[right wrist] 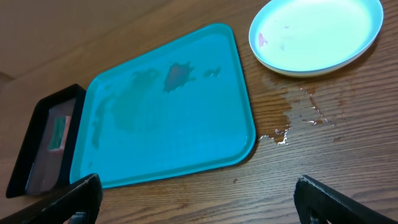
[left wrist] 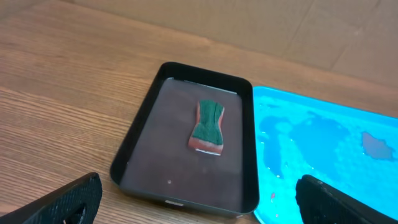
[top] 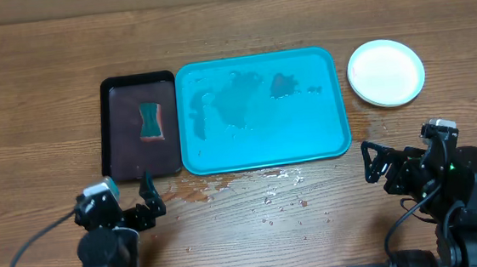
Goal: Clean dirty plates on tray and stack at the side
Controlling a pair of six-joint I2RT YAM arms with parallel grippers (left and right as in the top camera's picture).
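1. Two fingers of the left claw (top: 150, 198) are spread wide over the counter (top: 31, 99), with nothing held
2. A green-topped sponge (top: 152, 121) is seen lying in the black tray (top: 104, 127)
3. Just beside it, the turquoise tray (top: 261, 149) is marked with wet patches (top: 235, 95)
4. The plates (top: 385, 72) are stacked on the counter right of that tray, a red smear (right wrist: 261, 39) on the top one; their count cannot be told
5. The right claw (top: 369, 164) is held wide open and empty
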